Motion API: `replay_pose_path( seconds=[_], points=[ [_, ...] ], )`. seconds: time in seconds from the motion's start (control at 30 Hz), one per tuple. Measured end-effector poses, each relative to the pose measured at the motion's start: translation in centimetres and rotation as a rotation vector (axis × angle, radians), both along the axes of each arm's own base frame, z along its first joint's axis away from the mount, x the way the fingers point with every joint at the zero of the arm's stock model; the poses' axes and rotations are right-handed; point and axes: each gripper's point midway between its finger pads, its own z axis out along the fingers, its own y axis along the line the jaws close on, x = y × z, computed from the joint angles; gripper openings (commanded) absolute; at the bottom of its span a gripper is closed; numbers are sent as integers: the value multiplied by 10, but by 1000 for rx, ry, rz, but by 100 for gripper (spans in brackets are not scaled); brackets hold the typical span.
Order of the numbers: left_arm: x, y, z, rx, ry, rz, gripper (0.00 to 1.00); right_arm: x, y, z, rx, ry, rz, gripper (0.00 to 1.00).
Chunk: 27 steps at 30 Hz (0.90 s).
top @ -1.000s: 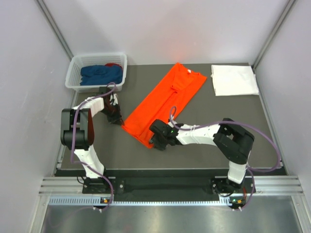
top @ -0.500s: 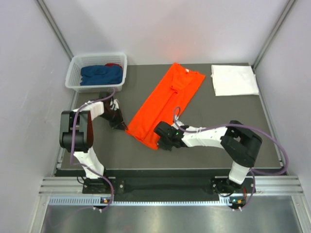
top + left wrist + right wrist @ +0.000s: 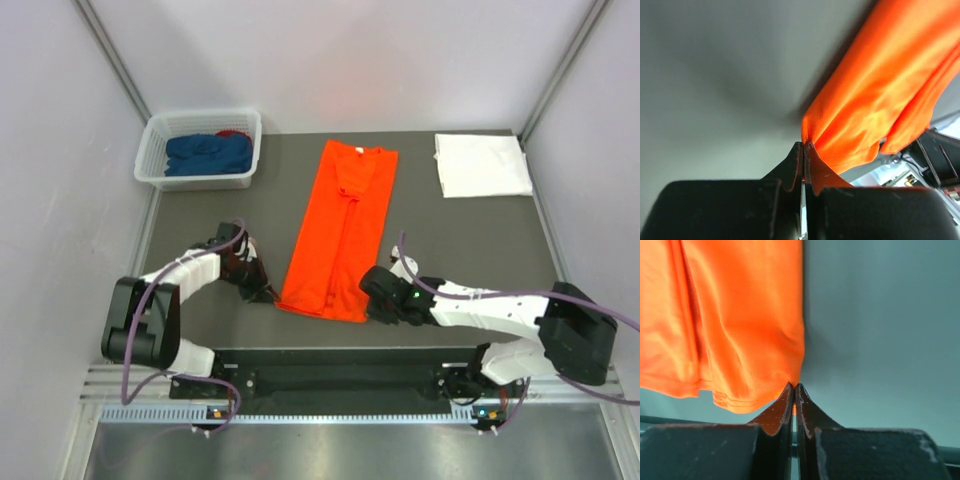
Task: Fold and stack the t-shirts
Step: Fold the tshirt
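Both arms are working low in the frame. The orange t-shirt (image 3: 340, 225) lies on the dark table (image 3: 470, 240) as a long narrow strip through the middle, collar toward the top and hem toward the arms. The left gripper (image 3: 270, 296) is pinched tight on the hem's lower-left corner, and the right gripper (image 3: 368, 308) is pinched tight on the lower-right corner. Each wrist view shows jaws together with orange cloth caught at the tips. This looks like the set-up for the crosswise fold. Next, I'd say: finish drawing the hem toward the robot to straighten the shirt flat on the table, then open both grippers and let go of the corners. The white t-shirt (image 3: 482, 165) sits folded at upper right. The dark blue t-shirt (image 3: 208, 153) and a red t-shirt (image 3: 236, 133) wait in the basket (image 3: 200, 181) at upper left.
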Motion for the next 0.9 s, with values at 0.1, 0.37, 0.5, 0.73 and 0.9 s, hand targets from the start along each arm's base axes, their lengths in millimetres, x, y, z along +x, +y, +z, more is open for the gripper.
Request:
replay_pose_path(
  seconds=[0.1,0.37,0.5,0.73,0.9],
  points=[
    [-10,-12,9,-24,-30,19,0,-8,-20,1,-28,-18,22,0],
    [-41,-35,11,-79,-48,45,31,-23,-52,12,0,-104,100,2],
    [-48,-38,9,-81,-31,41,39,-28,-60,5,-33,-93,124,19],
    [-52,-47,22,-123,-104,-6,45,-40,-67,-3,-46,-52,159,40],
    [-59,-48,18,-130,-114,-26,45,-51,-71,-9,1,-38,167,42]
  ],
)
